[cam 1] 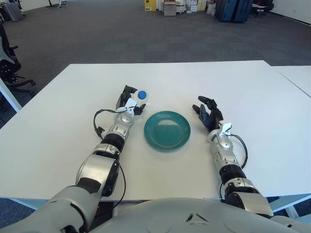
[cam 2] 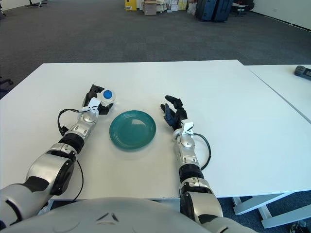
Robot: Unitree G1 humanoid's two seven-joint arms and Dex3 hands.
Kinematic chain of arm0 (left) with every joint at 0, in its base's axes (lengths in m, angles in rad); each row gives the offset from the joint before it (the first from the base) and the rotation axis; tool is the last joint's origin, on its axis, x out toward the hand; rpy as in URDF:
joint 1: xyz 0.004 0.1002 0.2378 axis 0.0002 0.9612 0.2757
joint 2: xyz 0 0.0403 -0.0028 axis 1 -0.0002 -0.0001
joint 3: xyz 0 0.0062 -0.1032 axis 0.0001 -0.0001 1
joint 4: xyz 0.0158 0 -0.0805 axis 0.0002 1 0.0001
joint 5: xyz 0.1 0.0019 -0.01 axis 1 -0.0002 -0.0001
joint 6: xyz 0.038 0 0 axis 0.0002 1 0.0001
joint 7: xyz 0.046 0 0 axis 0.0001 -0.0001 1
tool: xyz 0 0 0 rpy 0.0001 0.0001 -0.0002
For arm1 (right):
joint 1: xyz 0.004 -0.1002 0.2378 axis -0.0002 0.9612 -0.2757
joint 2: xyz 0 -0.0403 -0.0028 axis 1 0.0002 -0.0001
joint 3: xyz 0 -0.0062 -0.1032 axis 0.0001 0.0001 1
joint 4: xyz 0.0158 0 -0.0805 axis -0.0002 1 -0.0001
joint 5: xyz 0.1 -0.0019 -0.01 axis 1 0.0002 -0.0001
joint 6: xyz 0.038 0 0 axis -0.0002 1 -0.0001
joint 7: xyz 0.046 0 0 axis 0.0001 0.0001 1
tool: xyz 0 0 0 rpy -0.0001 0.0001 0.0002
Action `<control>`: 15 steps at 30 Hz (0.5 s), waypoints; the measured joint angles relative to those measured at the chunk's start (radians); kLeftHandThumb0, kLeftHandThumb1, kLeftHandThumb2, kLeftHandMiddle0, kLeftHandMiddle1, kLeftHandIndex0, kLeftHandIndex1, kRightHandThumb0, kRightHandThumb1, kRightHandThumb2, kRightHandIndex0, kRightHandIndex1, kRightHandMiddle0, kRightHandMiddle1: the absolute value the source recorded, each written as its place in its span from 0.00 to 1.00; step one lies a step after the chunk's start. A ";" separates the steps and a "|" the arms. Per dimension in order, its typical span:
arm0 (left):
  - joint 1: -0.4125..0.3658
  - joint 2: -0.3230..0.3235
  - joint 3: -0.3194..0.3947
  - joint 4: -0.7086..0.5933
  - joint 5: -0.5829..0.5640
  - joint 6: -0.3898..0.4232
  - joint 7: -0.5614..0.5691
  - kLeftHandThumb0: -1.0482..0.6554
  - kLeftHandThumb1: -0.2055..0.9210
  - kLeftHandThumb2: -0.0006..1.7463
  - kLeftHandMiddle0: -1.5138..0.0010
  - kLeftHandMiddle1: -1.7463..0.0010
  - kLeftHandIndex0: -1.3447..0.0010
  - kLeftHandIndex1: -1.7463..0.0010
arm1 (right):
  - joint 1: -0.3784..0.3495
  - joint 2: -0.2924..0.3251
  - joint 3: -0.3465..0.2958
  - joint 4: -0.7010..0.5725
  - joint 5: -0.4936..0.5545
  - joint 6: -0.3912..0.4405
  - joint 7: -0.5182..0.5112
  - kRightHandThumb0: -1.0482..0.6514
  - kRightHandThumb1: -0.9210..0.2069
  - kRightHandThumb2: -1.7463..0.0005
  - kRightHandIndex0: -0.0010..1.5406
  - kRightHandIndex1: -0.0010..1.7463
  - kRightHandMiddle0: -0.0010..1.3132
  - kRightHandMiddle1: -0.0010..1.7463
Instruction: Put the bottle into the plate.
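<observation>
Open office around a white table [cam 1: 165,77]

Beyond the table lies dark grey carpet [cam 1: 121,34]; boxes [cam 1: 170,7] and dark cases [cam 1: 233,9] stand far behind it, a second table [cam 1: 296,77] to its right.
</observation>
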 measured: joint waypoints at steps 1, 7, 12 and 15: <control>0.001 -0.001 0.001 -0.002 -0.002 0.000 0.000 0.57 0.56 0.60 0.23 0.00 0.35 0.00 | 0.000 0.000 0.000 0.001 0.000 0.000 0.001 0.28 0.00 0.63 0.44 0.02 0.14 0.53; 0.017 -0.004 0.004 -0.024 -0.005 -0.004 0.000 0.57 0.56 0.61 0.23 0.00 0.35 0.00 | 0.000 0.000 -0.002 0.002 0.000 -0.001 0.006 0.29 0.00 0.62 0.45 0.02 0.14 0.53; 0.029 -0.005 0.004 -0.041 -0.005 -0.007 0.000 0.58 0.56 0.61 0.23 0.00 0.34 0.00 | 0.000 0.000 -0.003 0.006 0.000 -0.007 0.008 0.29 0.00 0.62 0.45 0.02 0.14 0.53; 0.039 -0.005 0.004 -0.058 -0.006 -0.007 0.000 0.58 0.56 0.61 0.23 0.00 0.34 0.00 | 0.000 0.000 -0.002 0.007 0.000 -0.009 0.009 0.29 0.00 0.62 0.46 0.02 0.14 0.52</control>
